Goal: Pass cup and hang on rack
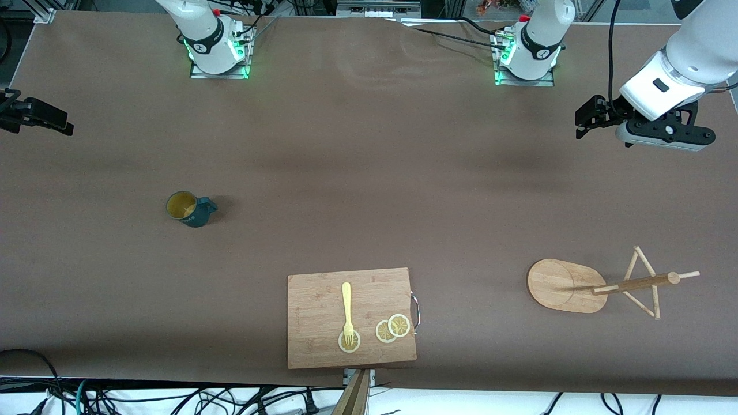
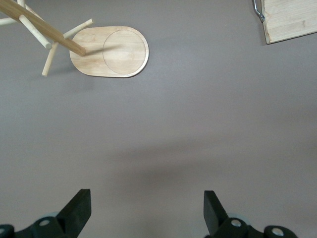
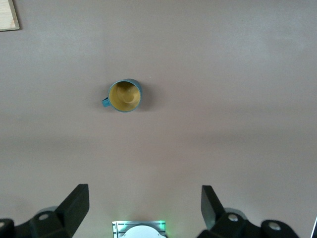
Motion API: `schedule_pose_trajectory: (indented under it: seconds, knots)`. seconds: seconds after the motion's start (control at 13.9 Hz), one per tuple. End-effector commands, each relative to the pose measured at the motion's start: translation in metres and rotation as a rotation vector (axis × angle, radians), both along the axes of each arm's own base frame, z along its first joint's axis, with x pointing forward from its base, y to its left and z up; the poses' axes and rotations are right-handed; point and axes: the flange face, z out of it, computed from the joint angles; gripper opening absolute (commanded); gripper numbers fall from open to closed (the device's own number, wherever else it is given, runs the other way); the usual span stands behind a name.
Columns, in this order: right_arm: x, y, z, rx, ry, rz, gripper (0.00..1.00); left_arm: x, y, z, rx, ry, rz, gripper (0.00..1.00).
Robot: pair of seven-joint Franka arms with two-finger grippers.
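Both end effectors, left (image 2: 143,215) and right (image 3: 143,213), spread wide, aloft; upright teal cup (image 1: 189,208), yellowish inside.

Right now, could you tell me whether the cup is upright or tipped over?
Upright: the cup stands on the table, its open mouth and yellowish interior facing up.

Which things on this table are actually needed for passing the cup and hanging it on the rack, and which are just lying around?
Needed:
- cup, upright, toward the right arm's end
- rack, toward the left arm's end
- right gripper, open, waiting
- left gripper, open, waiting

Lying about:
- cutting board, nearer the front camera
- yellow fork on it
- lemon slices on it
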Motion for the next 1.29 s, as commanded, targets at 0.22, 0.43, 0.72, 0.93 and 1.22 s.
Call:
schedule_pose_trajectory:
  seconds: [0.22,0.43,0.72,0.93,1.22]
  knots:
    - [0.013,-0.005,-0.018,-0.015,0.040,-0.005,1.00,-0.007,0.001,0.004,0.003,-0.005,-0.004,1.00]
    - [0.023,-0.006,-0.038,-0.011,0.063,-0.002,1.00,-0.006,0.001,0.003,0.003,-0.003,-0.004,1.00]
    - [0.040,-0.011,-0.081,-0.015,0.122,-0.002,1.00,-0.006,0.001,0.003,0.003,-0.003,-0.004,1.00]
    - [0.055,-0.003,-0.124,-0.006,0.137,0.002,1.00,-0.006,0.001,0.003,0.003,-0.003,-0.004,1.00]
    - [0.056,0.000,-0.183,0.004,0.130,0.012,1.00,-0.006,0.001,0.003,0.003,-0.003,-0.004,1.00]
